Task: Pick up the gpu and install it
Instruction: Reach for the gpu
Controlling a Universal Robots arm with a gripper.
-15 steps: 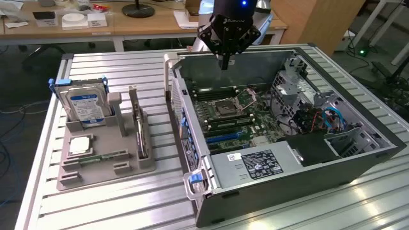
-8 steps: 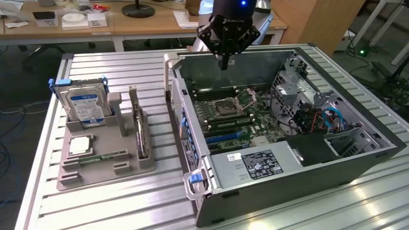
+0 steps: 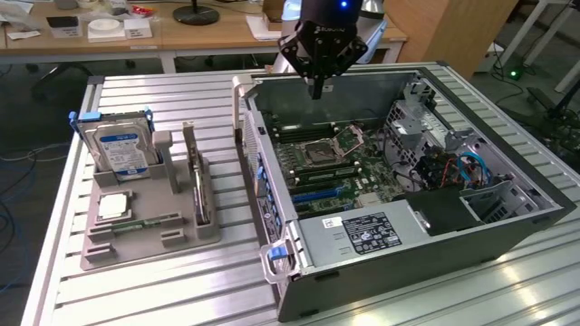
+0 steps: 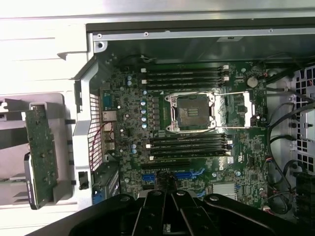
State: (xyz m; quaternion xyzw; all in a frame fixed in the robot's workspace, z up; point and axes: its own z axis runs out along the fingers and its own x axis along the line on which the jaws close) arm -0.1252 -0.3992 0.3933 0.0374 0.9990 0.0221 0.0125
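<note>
Grey plastic forms the holder (image 3: 159, 197) that lies on the ribbed metal table (image 3: 163, 288), at the exterior view's left. The gpu (image 3: 195, 178) stands in it upright on its long edge, in the slot nearest to the open computer case (image 3: 408, 272). A hard drive (image 3: 118, 148) with a blue-white label stands in the same holder, further from the case. The gripper (image 3: 317, 89) hangs above the far part of the case, well apart from the gpu; its fingers are pressed together and hold nothing. The wrist view looks down on the green motherboard (image 4: 197, 162) with its open processor socket (image 4: 189, 110) and black memory slots (image 4: 187, 78). The gpu shows there outside the case wall, its greenish face full of small parts. The dark fingers are over the board, near the blue slots (image 4: 183, 174).
</note>
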